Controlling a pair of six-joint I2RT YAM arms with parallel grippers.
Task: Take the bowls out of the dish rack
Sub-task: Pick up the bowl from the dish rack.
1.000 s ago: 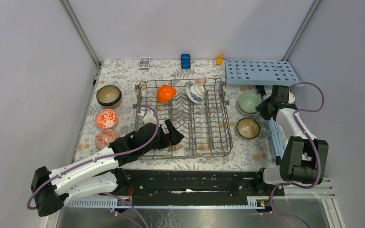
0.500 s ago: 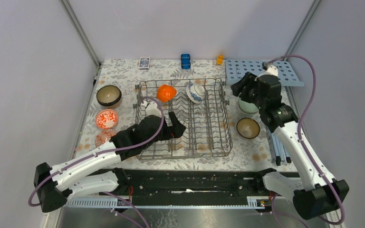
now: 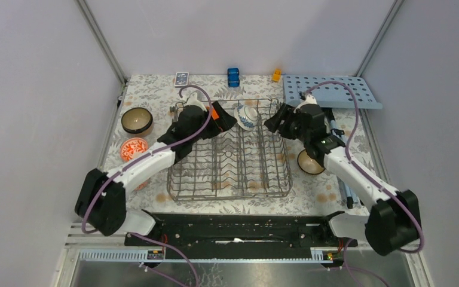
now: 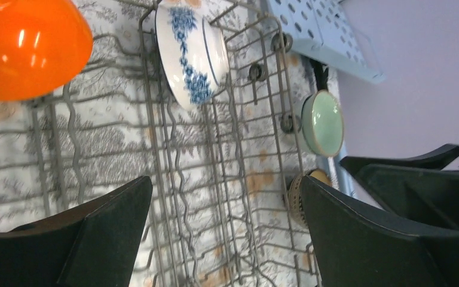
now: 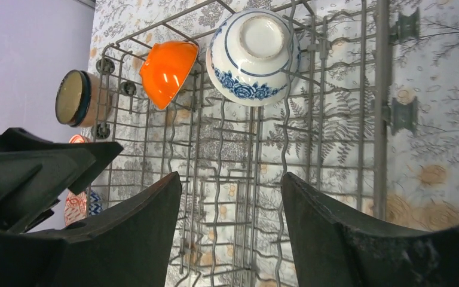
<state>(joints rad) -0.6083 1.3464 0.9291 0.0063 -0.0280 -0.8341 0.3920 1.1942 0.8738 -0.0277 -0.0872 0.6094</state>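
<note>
Top external view: two bowls are seen propped at the far end of the large grey wire dish rack (image 3: 242, 164). Left wrist view: the left gripper (image 4: 222, 185) is spread wide and empty near the glossy orange ceramic bowl (image 4: 24, 48). Right wrist view: the right gripper (image 5: 230, 176) is likewise held wide before the blue-and-white patterned ceramic bowl (image 5: 254, 57). Glazed, rigid and breakable, it is judged best pinched at the rim.
</note>
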